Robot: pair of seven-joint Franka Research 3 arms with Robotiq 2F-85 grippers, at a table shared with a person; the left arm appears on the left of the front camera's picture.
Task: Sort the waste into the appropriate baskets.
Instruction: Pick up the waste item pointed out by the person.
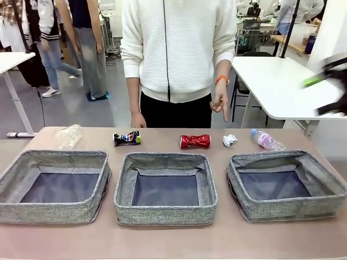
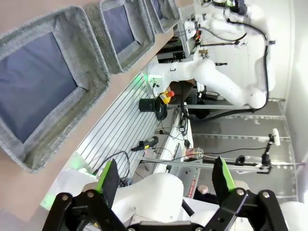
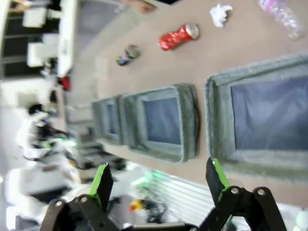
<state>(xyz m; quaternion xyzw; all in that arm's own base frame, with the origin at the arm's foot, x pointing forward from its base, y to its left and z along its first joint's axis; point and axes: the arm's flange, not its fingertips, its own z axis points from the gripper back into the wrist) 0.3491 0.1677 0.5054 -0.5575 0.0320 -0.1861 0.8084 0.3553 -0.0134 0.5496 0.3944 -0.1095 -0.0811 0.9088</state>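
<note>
Brown tabletop (image 1: 162, 241); white table (image 1: 276, 81) behind.

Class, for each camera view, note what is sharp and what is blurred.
Front view: red can crisp, right arm's fingers smeared at the edge. Left wrist view: sharp, baskets steeply tilted. Right wrist view: soft overall, worst at the left.

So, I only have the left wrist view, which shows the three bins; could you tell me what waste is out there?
Observer: Five pieces lie in a row on the table beyond them: clear plastic piece, dark-blue can, red can, paper wad, bottle.
Operator: Thanks. Is the person doing anything?
Observer: One hand points a finger down, roughly toward the paper wad.
Operator: And my other arm?
Observer: The right gripper is open, holding nothing.
</note>
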